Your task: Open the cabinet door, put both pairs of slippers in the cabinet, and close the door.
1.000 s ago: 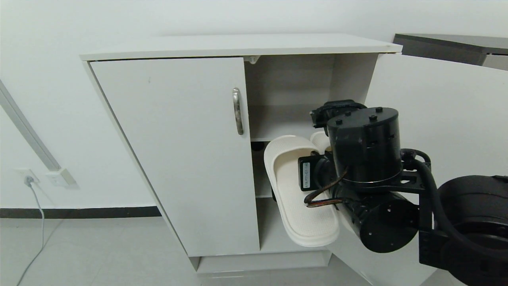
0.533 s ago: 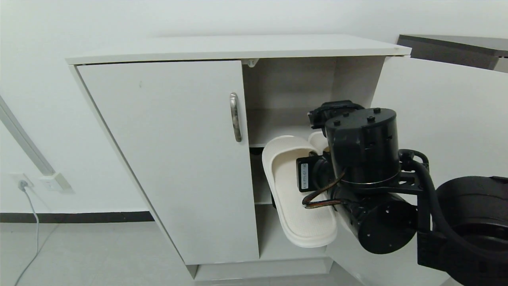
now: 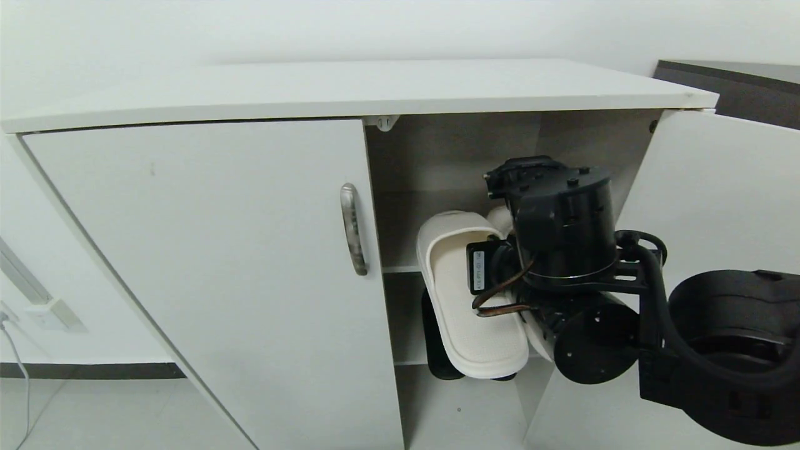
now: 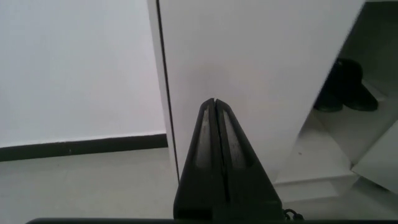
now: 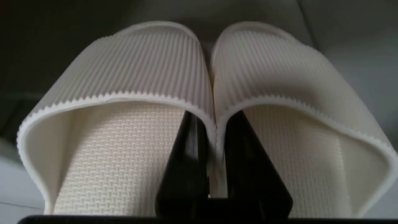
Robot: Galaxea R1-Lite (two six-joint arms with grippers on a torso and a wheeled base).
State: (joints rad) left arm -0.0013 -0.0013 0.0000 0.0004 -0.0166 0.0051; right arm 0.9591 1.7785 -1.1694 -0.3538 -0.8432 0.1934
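1. The white two-door cabinet with a flat top [image 3: 350, 87] stands against a white wall. Its left door [image 3: 219, 262] is shut and carries an upright metal bar handle [image 3: 354, 229]. Its right door [image 3: 719, 206] is swung wide open.
2. The right gripper [image 5: 211, 134] is clamped on the pair of cream ribbed foam slippers [image 5: 143, 124]. Its two black fingers [image 5: 186, 168] pinch the adjoining inner side walls of the two slippers, which sit side by side.
3. In the head view the cream slippers [image 3: 469, 300] hang at the open right half of the cabinet, toes up and heels down. The toes are higher than the upper shelf [image 3: 400, 270]. Whether they are already past the cabinet front cannot be told.
4. A pair of black slippers [image 4: 345, 93] lies on a shelf inside the cabinet. In the head view it shows dark just behind the heels of the cream pair [image 3: 437, 350].
5. The left gripper [image 4: 214, 109] has its fingers pressed together with nothing between them. It faces the lower part of the shut left door, above the grey floor [image 4: 87, 180].
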